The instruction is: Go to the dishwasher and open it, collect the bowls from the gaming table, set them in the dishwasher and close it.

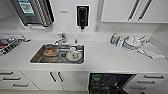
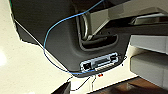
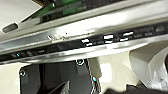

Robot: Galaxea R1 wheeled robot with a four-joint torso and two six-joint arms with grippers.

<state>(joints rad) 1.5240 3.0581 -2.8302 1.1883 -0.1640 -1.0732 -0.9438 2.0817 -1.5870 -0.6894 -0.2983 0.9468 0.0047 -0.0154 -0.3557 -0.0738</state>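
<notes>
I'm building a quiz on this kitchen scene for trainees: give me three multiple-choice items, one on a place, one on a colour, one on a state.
1. Where is the dishwasher?
A. Under the counter, right of the sink
B. Left of the sink
C. Above the counter

2. What colour is the soap dispenser on the wall?
A. Red
B. Black
C. Yellow

3. What state is the dishwasher in?
A. Shut
B. Open, dark inside showing
C. Pulled out of the cabinets

Answers: 1 A, it sits below the countertop, right of the sink. 2 B, its body is black against the white wall. 3 B, the head view looks into its dark racks with something green inside.
</notes>
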